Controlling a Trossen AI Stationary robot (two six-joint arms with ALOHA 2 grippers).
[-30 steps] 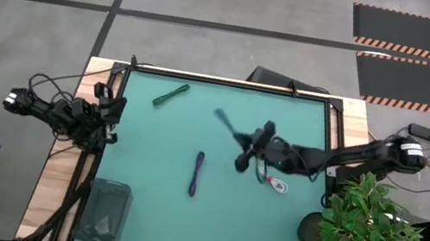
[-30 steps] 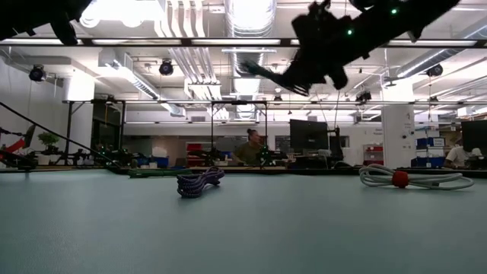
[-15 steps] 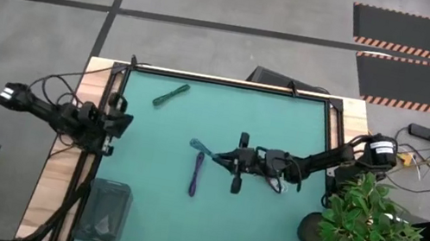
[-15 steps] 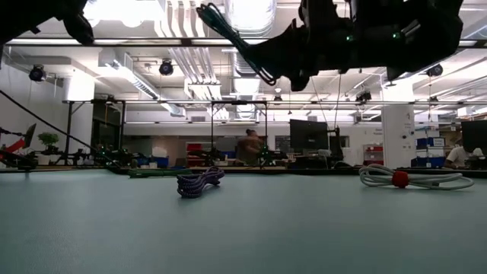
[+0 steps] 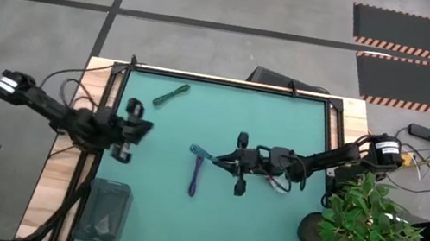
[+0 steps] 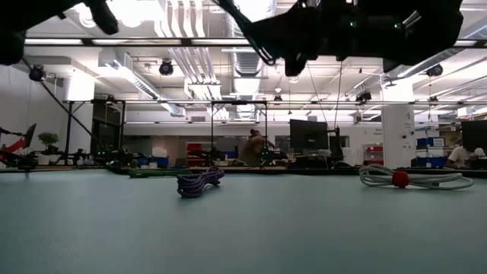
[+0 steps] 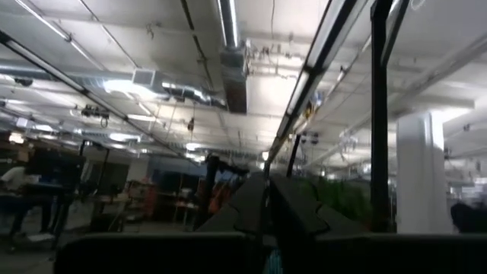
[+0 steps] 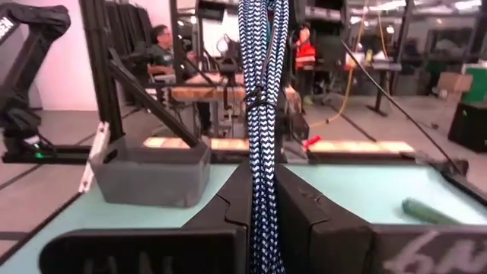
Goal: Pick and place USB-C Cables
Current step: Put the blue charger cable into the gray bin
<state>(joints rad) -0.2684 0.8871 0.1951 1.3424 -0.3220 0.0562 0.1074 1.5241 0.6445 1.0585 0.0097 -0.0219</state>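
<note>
My right gripper [image 5: 216,157] hovers over the table's middle, pointing toward the left edge, shut on a blue-and-white braided cable bundle [image 5: 199,150]. The dark purple bundle [image 5: 196,174] lies flat on the mat just near of it, also seen in the low view [image 6: 199,181]. A green bundle [image 5: 171,94] lies at the far left. The white bundle with the red tie [image 6: 415,179] lies under my right arm. My left gripper [image 5: 133,130] is shut and hangs above the table's left edge, holding nothing. My right gripper pinches the braided bundle [image 8: 262,164] between its two fingers [image 8: 228,209]. The fingers come level from the table's right and lie along the bundle. It is lifted clear of the mat, and its free end [image 8: 262,46] sticks out past the fingertips toward the left.
A grey bin [image 5: 103,211] sits at the near left corner, also seen in the right wrist view [image 8: 152,171]. A potted plant [image 5: 367,229] stands off the near right corner. A raised rim [image 5: 230,83] frames the green mat. People work in the room beyond.
My right gripper carried the braided bundle from the far middle toward the near-left and turned until it pointed at the left edge. My left arm reached rightward from the table's left edge over the mat.
</note>
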